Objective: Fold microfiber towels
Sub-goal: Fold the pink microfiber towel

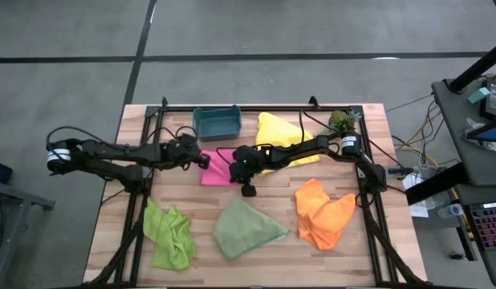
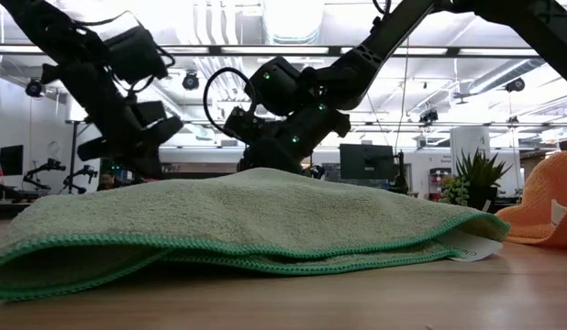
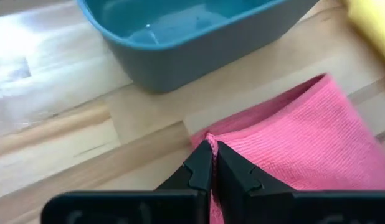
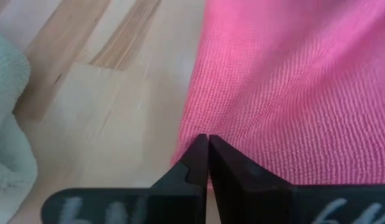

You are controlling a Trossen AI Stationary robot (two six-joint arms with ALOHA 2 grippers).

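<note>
pink towel (image 1: 217, 169): it lies flat near the middle of the wooden table (image 1: 368, 249), a little toward 12 o'clock, between the two grippers. in the left wrist view (image 3: 292, 143) one corner of it comes up between the fingers.
left gripper (image 1: 201, 160): it reaches in from 9 o'clock and stands at the 9 o'clock edge of the pink towel. its fingers (image 3: 195, 177) are pressed together with a pinch of the pink corner between the tips.
right gripper (image 1: 232, 172): it reaches in from 2 o'clock and stands at the 3 o'clock edge of the pink towel. in the right wrist view the fingers (image 4: 192, 165) are closed together on the pink edge (image 4: 292, 93), low at the table surface.
yellow towel (image 1: 276, 128): it lies at 1 o'clock from the pink towel, partly under the right arm.
orange towel (image 1: 322, 213): crumpled, at 4 o'clock on the table, well apart from the pink one.
sage green towel (image 1: 244, 229): it lies at 6 o'clock, loosely folded; in the low view (image 2: 256, 220) it fills the foreground.
lime green towel (image 1: 169, 233): crumpled at 7 o'clock, near the table edge.
teal bin (image 1: 217, 122): it stands at 12 o'clock, just beside the pink towel; in the left wrist view (image 3: 199, 43) its inside looks bare.
plant sprig (image 1: 341, 121): it stands at the far 2 o'clock corner.
</note>
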